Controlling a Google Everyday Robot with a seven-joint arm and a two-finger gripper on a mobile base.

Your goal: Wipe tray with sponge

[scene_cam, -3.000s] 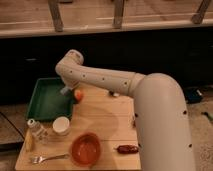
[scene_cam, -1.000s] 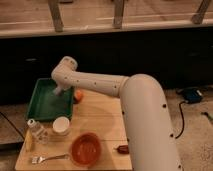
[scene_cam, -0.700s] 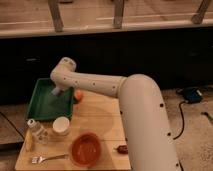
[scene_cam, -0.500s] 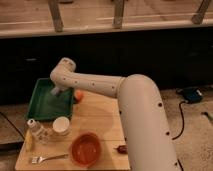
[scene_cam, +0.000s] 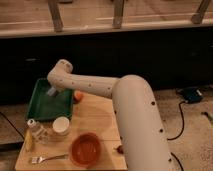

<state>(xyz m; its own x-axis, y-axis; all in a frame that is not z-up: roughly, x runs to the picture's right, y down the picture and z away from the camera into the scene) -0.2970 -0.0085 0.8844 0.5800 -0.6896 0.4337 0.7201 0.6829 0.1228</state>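
The dark green tray (scene_cam: 41,107) lies at the back left of the wooden table. My white arm reaches over from the right, and the gripper (scene_cam: 52,92) is over the tray's back middle part. A small light-blue piece at the gripper's tip looks like the sponge (scene_cam: 51,91), held well above the tray's floor. The arm's end hides most of the gripper.
An orange fruit (scene_cam: 78,95) lies just right of the tray. A white cup (scene_cam: 61,125), a small bottle (scene_cam: 34,128), a yellow item (scene_cam: 28,142), a fork (scene_cam: 47,158), an orange bowl (scene_cam: 85,148) and a small dark red item (scene_cam: 120,148) sit on the table (scene_cam: 102,120).
The arm has swung left from beside the orange fruit to over the tray. In the last second it has shifted only slightly further left over the tray.
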